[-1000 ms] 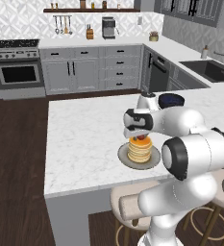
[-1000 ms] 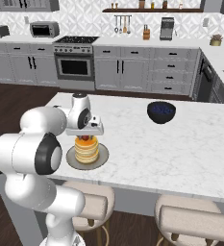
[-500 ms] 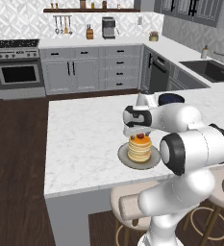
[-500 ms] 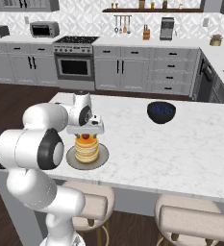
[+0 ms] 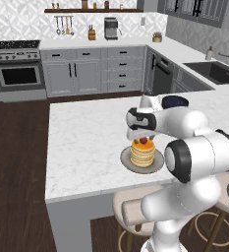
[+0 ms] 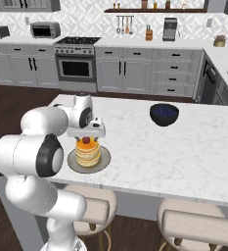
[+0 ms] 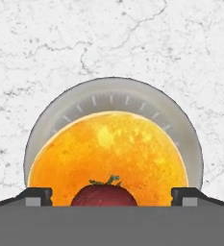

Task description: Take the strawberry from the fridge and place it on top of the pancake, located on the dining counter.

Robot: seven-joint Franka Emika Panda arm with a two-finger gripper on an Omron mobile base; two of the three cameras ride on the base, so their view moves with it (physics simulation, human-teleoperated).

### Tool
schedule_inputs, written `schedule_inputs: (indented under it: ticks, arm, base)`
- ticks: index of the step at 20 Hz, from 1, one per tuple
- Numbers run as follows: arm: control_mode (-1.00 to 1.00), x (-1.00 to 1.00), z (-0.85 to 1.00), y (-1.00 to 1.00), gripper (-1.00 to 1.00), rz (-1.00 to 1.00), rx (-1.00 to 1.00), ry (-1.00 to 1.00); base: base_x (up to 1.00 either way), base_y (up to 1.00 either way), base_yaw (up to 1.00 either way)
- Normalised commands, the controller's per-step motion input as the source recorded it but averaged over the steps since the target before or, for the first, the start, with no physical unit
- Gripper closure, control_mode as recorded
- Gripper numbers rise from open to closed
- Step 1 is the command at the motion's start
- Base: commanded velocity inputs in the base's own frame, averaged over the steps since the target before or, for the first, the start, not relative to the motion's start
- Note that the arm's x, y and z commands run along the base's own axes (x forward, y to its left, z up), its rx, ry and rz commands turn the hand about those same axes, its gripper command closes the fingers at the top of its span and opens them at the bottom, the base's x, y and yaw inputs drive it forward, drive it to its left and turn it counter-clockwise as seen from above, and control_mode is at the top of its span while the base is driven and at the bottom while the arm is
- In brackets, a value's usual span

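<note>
One strawberry (image 7: 104, 194) sits on the pancake (image 7: 107, 156) stack between my jaws, which stand apart, clear of it. Placing looks done. Gripper (image 5: 141, 139) hovers just above the plate (image 7: 60, 113) on the dining counter (image 5: 86, 142). Next I swing away to the side without nudging the berry.

Black bowl (image 6: 164, 113) on marble; oven (image 6: 76, 66), stools (image 6: 198, 225) nearby.

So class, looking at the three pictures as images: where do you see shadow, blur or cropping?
Hand view: crisp, evenly lit, no glare; the tiny red strawberry is partly hidden by the grey gripper body. Left base view: soft, slightly blurred; the flat grey round plate is shaded beneath the golden-orange pancake stack. Right base view: the round black bowl casts no visible shadow on the white marble counter.
</note>
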Motion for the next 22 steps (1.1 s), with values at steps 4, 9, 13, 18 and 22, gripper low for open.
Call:
schedule_inputs:
  ticks: [4, 9, 13, 18, 22]
  arm:
    - [-1.00, -0.15, 0.00, 0.00, -1.00, 0.00, 0.00, -0.05]
    - [-1.00, -0.09, 0.28, 0.00, -1.00, 0.00, 0.00, -0.15]
    - [-1.00, -0.59, 0.50, 0.00, -1.00, 0.00, 0.00, -0.26]
    - [-1.00, -0.84, 0.67, 0.00, -1.00, 0.00, 0.00, -0.31]
    - [-1.00, -1.00, 0.85, 0.00, -1.00, 0.00, 0.00, -0.29]
  base:
    - [0.00, 0.00, 0.00]
    - [0.00, 0.00, 0.00]
    - [0.00, 0.00, 0.00]
    - [0.00, 0.00, 0.00]
    - [0.00, 0.00, 0.00]
